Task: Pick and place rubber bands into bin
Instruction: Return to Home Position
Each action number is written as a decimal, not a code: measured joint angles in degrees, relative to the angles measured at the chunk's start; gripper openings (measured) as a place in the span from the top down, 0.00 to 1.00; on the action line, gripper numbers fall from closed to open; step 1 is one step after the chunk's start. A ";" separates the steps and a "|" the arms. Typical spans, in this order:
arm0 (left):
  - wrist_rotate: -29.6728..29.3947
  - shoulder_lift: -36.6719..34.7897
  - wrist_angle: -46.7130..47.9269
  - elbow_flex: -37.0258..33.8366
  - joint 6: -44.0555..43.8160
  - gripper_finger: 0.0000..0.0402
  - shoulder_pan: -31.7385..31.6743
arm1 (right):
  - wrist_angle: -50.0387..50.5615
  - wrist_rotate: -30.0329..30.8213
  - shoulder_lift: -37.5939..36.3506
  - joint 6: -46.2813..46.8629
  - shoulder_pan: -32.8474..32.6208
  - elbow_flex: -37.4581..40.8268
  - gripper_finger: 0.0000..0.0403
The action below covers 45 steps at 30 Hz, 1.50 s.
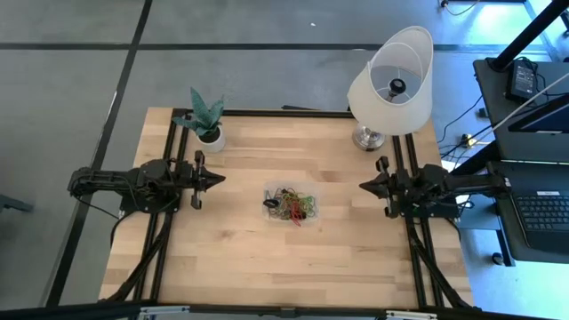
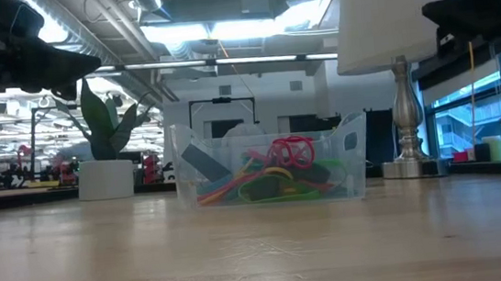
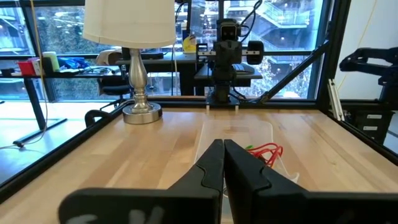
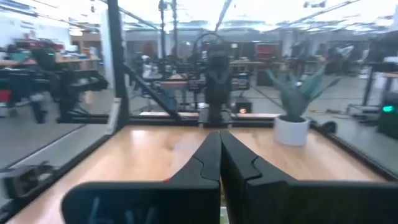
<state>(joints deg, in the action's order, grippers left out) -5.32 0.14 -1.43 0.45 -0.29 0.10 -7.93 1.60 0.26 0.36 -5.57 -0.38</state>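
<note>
Counter (image 1: 258, 267) edges carry black frame rails along the far side and down both sides. The two arms sit out at the side rails and face each other across the wood. The left end effector (image 1: 220, 179) hangs over the left part of the counter, its fingers pressed together on nothing. The right end effector (image 1: 364, 185) mirrors it by the right rail, also closed and empty. A broad open stretch lies between the two tips. In its middle stands the clear bin (image 1: 269, 190), well apart from both, with the rubber bands (image 1: 292, 206) heaped inside in red, orange, green, yellow and black. Open wood runs from the bin to the near edge.

A potted plant (image 1: 206, 120) stands near the far left corner, just beyond the left arm. A table lamp (image 1: 391, 76) stands at the far right corner, its white shade reaching out past the far edge.

The high view alone gives these gaps. The low view adds height: both arms are raised well above the wood, and a red loop rides on top of the pile behind the see-through wall. The left wrist view catches red bands just past its closed fingers, with the lamp and the right arm beyond. The right wrist view shows the plant and the left arm, and the bin barely shows past its own fingers.
</note>
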 joint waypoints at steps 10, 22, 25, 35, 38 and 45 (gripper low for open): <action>0.02 0.00 -0.02 0.00 0.02 0.99 0.00 | 2.57 -2.99 -0.17 -2.43 9.23 0.00 1.00; 0.02 0.00 -0.02 0.00 0.02 0.99 0.00 | 5.69 -8.69 0.23 4.89 11.46 -0.02 0.97; 0.02 0.00 -0.02 0.00 0.02 0.99 0.00 | 5.71 -8.60 0.23 8.59 11.46 -0.02 0.95; 0.02 0.00 -0.02 0.00 0.02 0.99 0.00 | 5.71 -8.62 0.23 17.41 11.46 -0.02 0.93; 0.02 0.00 -0.02 0.00 0.02 0.99 0.00 | 5.69 -8.61 0.23 17.41 11.46 -0.02 0.94; 0.02 0.00 -0.02 0.00 0.02 0.99 0.00 | 5.68 -8.62 0.23 17.40 11.46 -0.02 0.95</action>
<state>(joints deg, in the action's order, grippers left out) -5.30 0.14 -1.45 0.45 -0.27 0.10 -2.24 -7.03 0.49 17.76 5.89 -0.40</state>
